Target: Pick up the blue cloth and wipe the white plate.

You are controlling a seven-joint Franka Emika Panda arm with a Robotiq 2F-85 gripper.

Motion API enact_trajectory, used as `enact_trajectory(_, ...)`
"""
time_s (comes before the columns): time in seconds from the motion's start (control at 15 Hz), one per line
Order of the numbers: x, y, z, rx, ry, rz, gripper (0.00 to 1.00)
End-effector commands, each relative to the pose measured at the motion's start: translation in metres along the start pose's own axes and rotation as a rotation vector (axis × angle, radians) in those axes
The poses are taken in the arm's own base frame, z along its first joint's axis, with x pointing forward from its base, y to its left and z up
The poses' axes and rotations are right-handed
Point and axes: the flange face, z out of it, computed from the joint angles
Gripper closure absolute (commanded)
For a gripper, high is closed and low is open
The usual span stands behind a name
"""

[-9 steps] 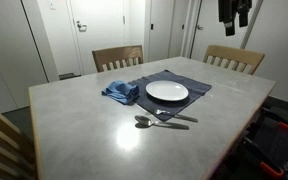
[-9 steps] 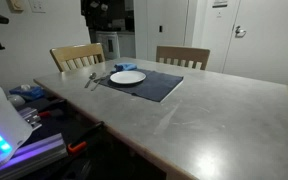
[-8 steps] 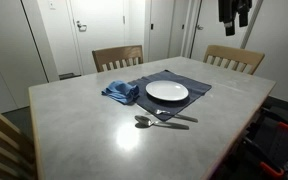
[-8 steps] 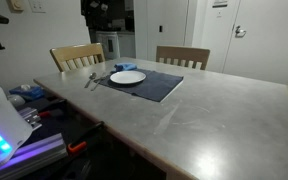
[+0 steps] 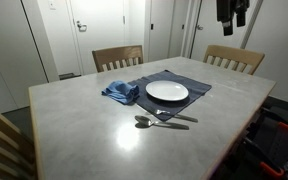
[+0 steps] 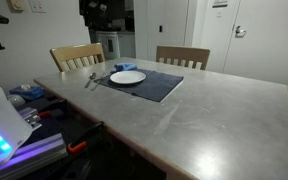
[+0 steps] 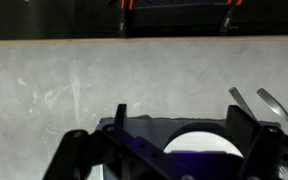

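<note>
The white plate [image 5: 167, 91] lies on a grey-blue placemat [image 5: 198, 84] on the table; it shows in both exterior views [image 6: 127, 77]. The crumpled blue cloth [image 5: 120, 92] lies beside the plate at the placemat's edge. My gripper [image 5: 232, 12] hangs high above the plate and the placemat. In the wrist view its two fingers are wide apart and empty [image 7: 179, 122], with the plate [image 7: 199, 143] and the placemat [image 7: 149, 128] far below between them. The cloth does not show in the wrist view.
A spoon [image 5: 144, 122] and a fork [image 5: 176, 116] lie on the table next to the placemat, also seen in the wrist view [image 7: 256, 101]. Wooden chairs [image 5: 117, 57] [image 5: 234, 58] stand at the table's far side. Equipment sits on a side bench [image 6: 29, 100].
</note>
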Motion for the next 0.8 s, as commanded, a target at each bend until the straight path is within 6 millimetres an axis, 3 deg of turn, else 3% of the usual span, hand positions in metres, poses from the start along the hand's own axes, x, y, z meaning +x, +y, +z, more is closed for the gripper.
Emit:
enact_trajectory(0.0,0.008,-0.01,0.004,0.078,0.039,-0.009,0.0)
enact_trajectory(0.27,0.053,-0.048,0.013,0.316,0.151,-0.026,0.0)
enact_trajectory(0.73,0.125,-0.086,0.011,0.57,0.358,-0.149,0.0)
